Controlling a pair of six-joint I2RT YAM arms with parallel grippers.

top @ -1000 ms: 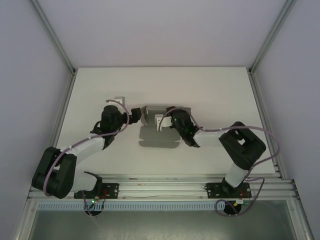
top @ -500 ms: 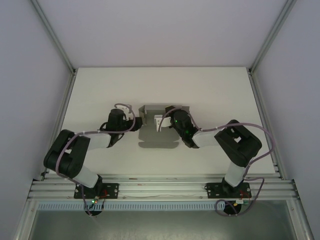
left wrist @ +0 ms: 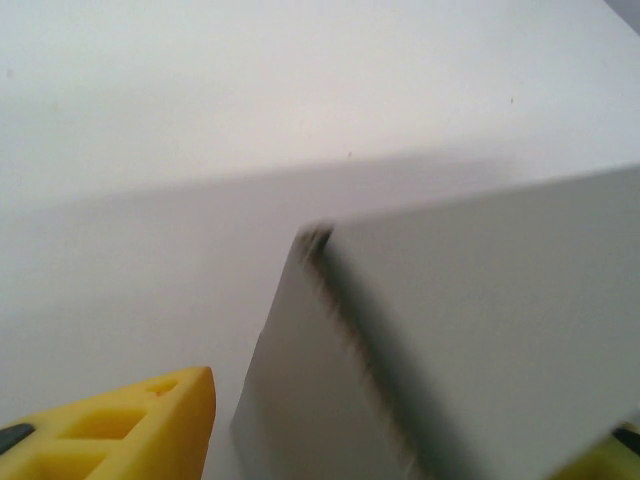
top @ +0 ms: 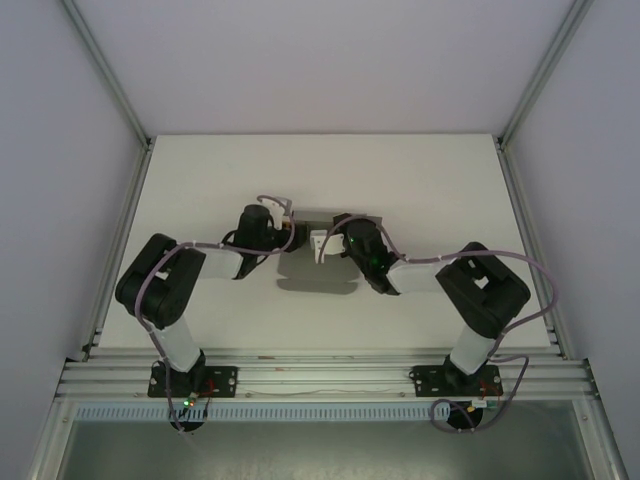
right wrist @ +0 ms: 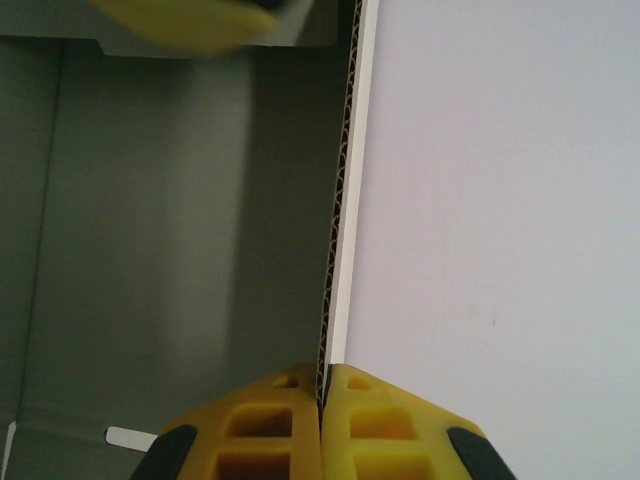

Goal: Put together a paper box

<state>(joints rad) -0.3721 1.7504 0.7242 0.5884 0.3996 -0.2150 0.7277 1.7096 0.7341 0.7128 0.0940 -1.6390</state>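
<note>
change since a second ago: the left arm has swung in from the table's left side, and the left gripper (top: 285,232) now sits at the left end of the paper box (top: 318,275). its jaws have narrowed from full spread on the way. the right arm and the box have not shifted.

item: paper box, grey, part-folded. it lies mid-table (top: 420,180) between the two arms, its base flat and its far and side walls raised.

left gripper: about half spread, straddling the box's left corner (left wrist: 480,320). a sliver of table shows between the near finger (left wrist: 130,430) and the card. contact on the far side cannot be told.

right gripper (right wrist: 322,385): closed tight on the top edge of a raised wall (right wrist: 150,250), the card pinched edge-on between the pads.

handling, as judged: light, since one pinch keeps the wall standing. the cut edge shows fluting, so it is fairly stiff along the panels but hinges freely at the creases. the matte face should give the pads fair grip. hard pressure would likely crush the fluting or crease a panel.

where to hold: at wall edges and close to corners, where two panels brace each other. avoid mid-panel and loose tabs.
</note>
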